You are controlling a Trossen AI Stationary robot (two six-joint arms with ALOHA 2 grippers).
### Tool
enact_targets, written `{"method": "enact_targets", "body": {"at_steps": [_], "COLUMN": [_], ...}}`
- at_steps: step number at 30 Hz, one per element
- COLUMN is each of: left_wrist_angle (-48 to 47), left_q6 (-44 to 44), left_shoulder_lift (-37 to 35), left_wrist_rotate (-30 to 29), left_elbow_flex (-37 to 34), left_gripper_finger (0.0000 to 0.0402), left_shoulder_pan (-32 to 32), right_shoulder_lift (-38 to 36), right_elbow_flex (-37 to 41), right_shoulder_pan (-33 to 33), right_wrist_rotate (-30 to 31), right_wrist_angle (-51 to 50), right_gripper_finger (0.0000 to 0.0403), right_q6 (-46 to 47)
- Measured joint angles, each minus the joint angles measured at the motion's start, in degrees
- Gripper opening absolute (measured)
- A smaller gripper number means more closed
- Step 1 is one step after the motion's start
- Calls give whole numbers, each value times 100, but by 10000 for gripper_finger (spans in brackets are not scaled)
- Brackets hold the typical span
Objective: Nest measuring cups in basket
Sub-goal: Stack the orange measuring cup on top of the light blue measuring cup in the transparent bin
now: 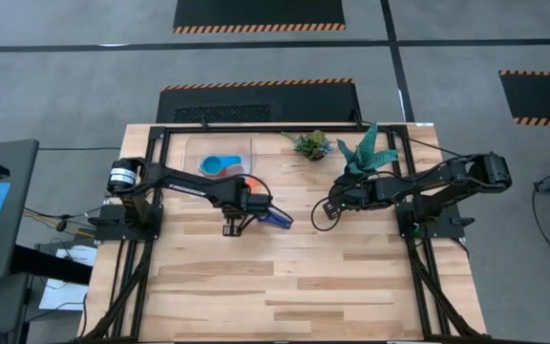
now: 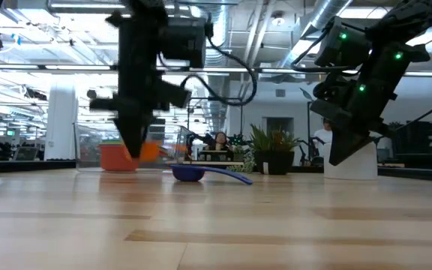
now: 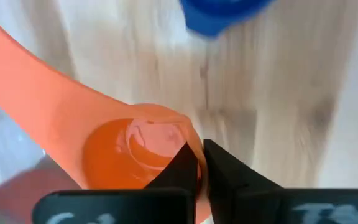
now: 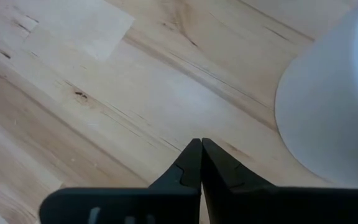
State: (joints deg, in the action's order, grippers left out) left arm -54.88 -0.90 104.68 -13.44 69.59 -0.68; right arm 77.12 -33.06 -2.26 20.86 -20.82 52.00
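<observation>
Orange measuring cup (image 3: 126, 152) sits pinched at its rim by the left tool (image 3: 199, 165), fingers pressed together on the cup wall w/ the flat handle running away from the bowl. In the high view the cup shows as a bit of orange (image 1: 254, 181) just beside the left tool (image 1: 256, 203), near the front edge of the clear basket (image 1: 195, 151). In the low view it is an orange blur (image 2: 150, 152) at the tip of the left arm.

Light blue measuring cup (image 1: 220, 165) lies inside the basket, handle toward the right wall. Dark blue measuring cup (image 1: 277, 219) rests on the wood worktop (image 1: 304, 277) just right of the left tool, outside the basket; low view shows its bowl (image 2: 188, 173) down on the worktop w/ handle stretched to the right, and its edge shows at the left wrist view (image 3: 219, 14). Something red-orange (image 2: 115, 157) stands behind the left arm in the low view; can't tell what exactly.

Right tool (image 4: 201, 158) is pressed together, holding nothing, hanging over bare worktop near the white plant pot (image 4: 334, 106). From above it is at mid-worktop (image 1: 332, 204), below the green plant (image 1: 366, 153). A smaller plant (image 1: 311, 144) sits at the back edge beside the basket.
</observation>
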Motion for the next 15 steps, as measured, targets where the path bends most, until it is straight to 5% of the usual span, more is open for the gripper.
{"method": "enact_targets", "body": {"at_steps": [4, 10, 15], "left_wrist_angle": [-1364, -2193, -2397], "left_q6": [-157, -858, -1776], "left_shoulder_lift": [-9, -22, -373], "left_wrist_rotate": [68, -134, -618], "left_elbow_flex": [941, 2188, 2127], "left_gripper_finger": [2, 1, 1], "left_shoulder_pan": [-99, -207, 100], "right_shoulder_lift": [0, 0, 0], "right_elbow_flex": [0, 0, 0], "right_shoulder_pan": [0, 0, -2], "right_wrist_rotate": [-2, 0, 6], "right_wrist_angle": [-7, -9, -13], "right_gripper_finger": [26, 26, 26], "right_q6": [-1, -1, -5]}}
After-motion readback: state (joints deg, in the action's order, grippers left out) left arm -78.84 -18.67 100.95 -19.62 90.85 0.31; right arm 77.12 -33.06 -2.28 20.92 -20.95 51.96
